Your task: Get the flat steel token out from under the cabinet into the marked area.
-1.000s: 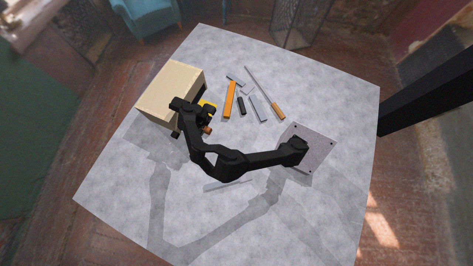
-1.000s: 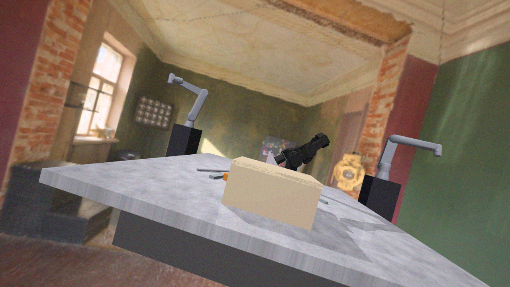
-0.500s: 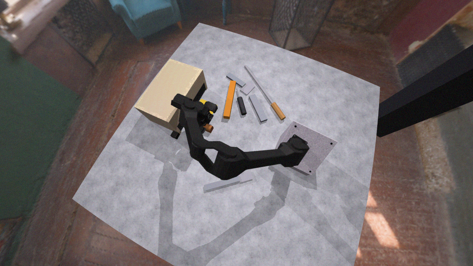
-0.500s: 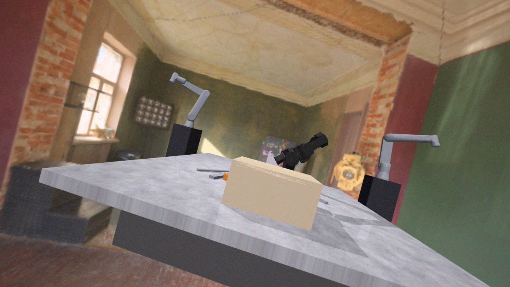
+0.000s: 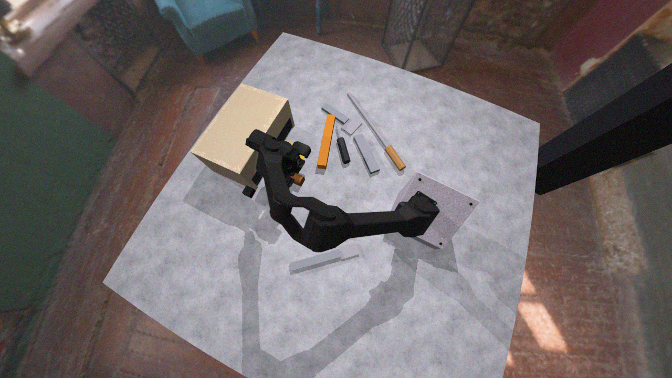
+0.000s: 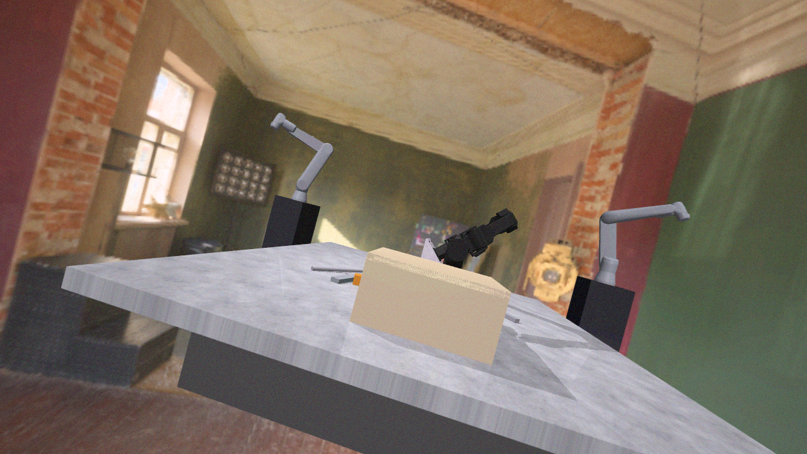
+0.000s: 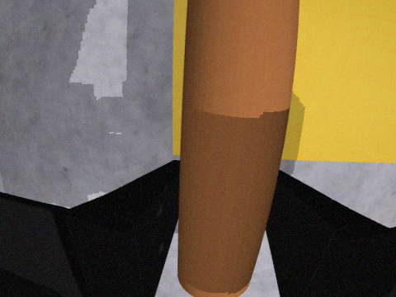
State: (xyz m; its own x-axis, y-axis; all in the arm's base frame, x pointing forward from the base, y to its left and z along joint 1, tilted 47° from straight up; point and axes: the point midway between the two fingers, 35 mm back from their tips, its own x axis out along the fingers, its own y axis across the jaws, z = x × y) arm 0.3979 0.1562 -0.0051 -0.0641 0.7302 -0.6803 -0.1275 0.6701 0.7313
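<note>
My gripper (image 5: 290,165) (image 7: 223,175) is shut on a tool with a round brown handle (image 5: 297,179) (image 7: 237,115). It hangs low right in front of the beige cabinet (image 5: 239,124) (image 6: 429,304). In the wrist view the handle runs up the middle, over the edge of the yellow marked area (image 7: 341,61) (image 5: 290,142). The arm covers most of that area in the top view. The tool's far end is hidden. The steel token shows in no view. In the exterior view the cabinet hides the gripper; only the arm (image 6: 476,237) shows above it.
To the right of the cabinet lie an orange bar (image 5: 326,140), a black-handled screwdriver (image 5: 343,151), grey bars (image 5: 366,153), a small grey plate (image 5: 351,126) and a long rod with a wooden handle (image 5: 376,131). A grey bar (image 5: 319,261) lies under the elbow. The arm's base plate (image 5: 453,207) is at the right.
</note>
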